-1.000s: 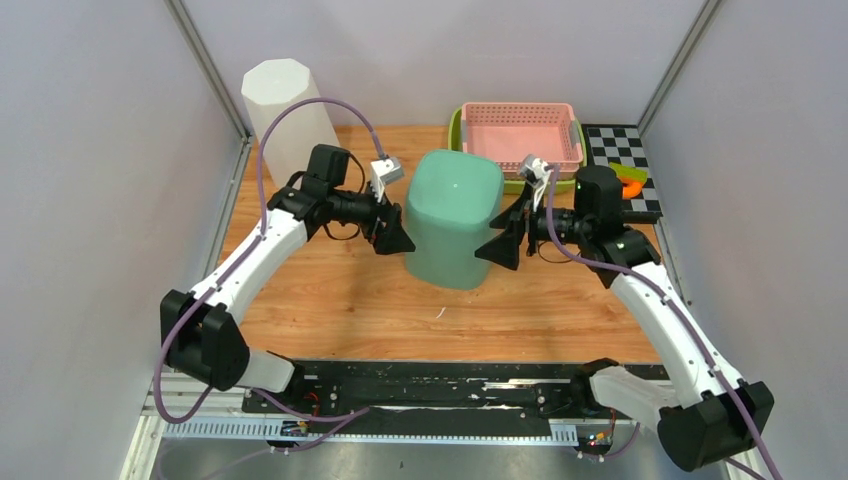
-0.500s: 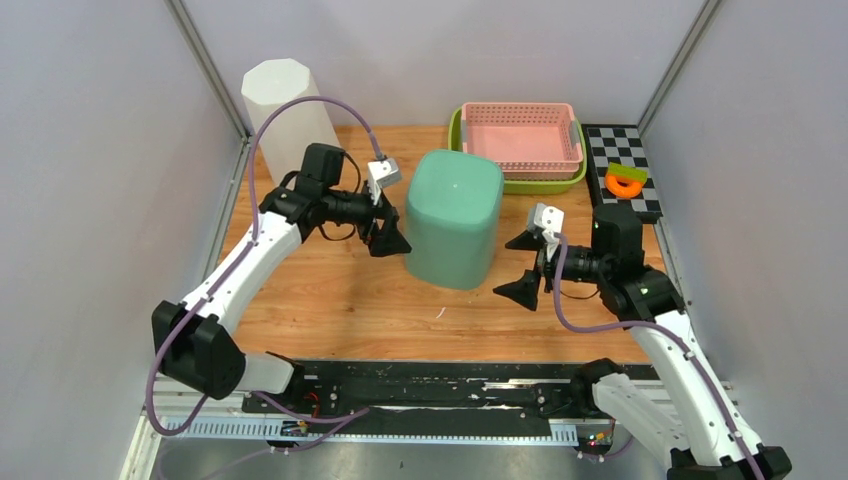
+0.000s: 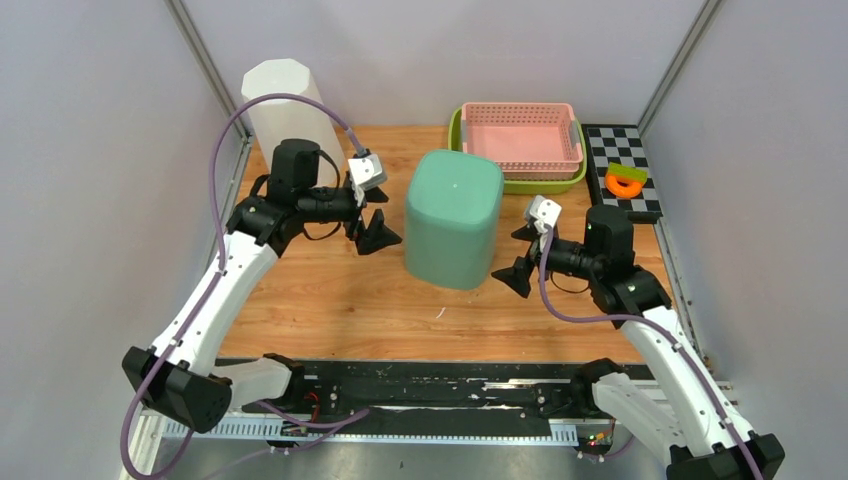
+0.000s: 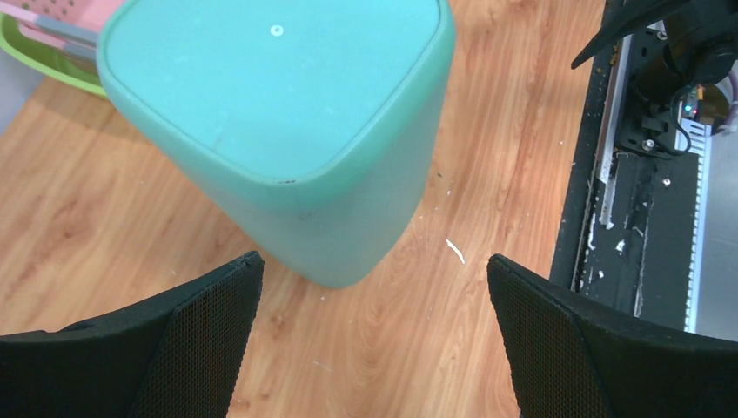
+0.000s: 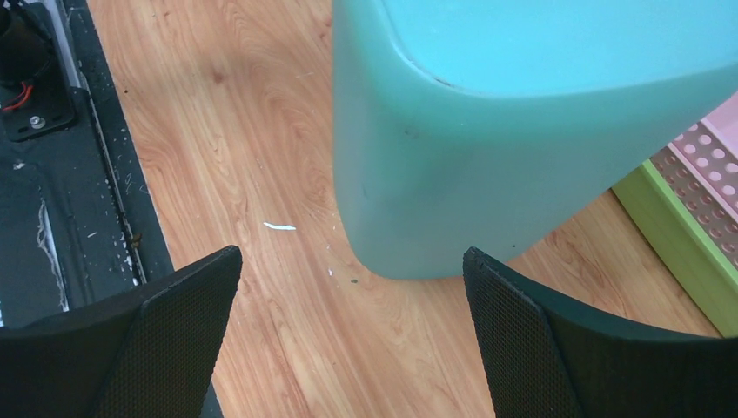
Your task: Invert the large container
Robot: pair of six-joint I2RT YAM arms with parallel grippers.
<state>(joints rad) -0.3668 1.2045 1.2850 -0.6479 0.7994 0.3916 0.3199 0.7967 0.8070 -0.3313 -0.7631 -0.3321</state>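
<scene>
We are looking down on the green container, which is filling the upper left and centre of the frame. It is standing on the wooden table with its closed flat face pointing up. The left gripper is hanging wide apart. Its two black fingers are sitting in the lower corners, touching nothing. A pink basket and a green tray are peeking in at the upper left corner. A white scrap is lying just right of the container's foot. A black rail is running down the right side.

Wooden table, teal container base-up mid-table, white column back left, green tray back right
</scene>
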